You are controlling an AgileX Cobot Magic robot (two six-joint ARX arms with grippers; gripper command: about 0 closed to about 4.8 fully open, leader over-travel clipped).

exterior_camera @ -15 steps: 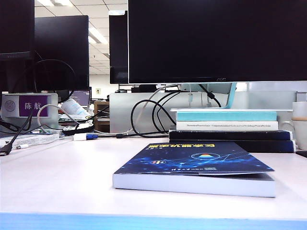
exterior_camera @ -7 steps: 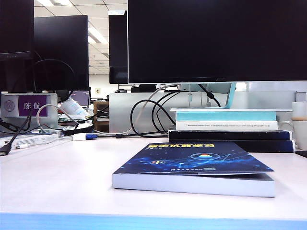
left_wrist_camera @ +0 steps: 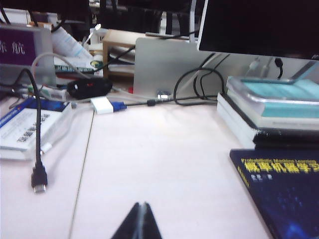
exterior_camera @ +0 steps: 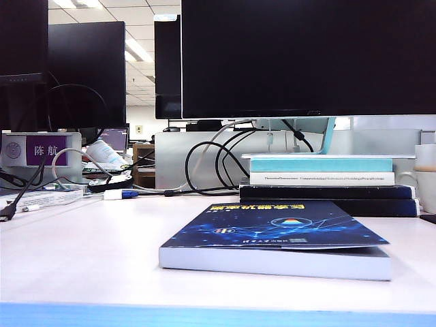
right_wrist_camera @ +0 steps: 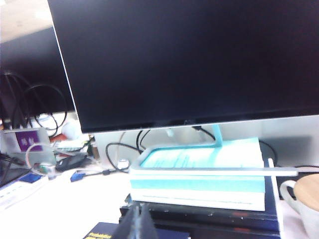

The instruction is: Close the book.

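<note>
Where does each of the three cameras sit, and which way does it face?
Exterior: low at the desk's front edge, facing the closed book and monitor; no arm shows.
Left wrist: above the desk left of the book, looking toward the back; left gripper tips together.
Right wrist: above and in front of the book's far edge, facing the book stack; right gripper tips together.
Shared: book, stack.

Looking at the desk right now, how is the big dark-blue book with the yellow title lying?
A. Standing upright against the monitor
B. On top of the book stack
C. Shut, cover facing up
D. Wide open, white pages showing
C: the dark-blue book lies flat on the table, cover up, in front of the book stack, with neither pincer touching it.
</note>
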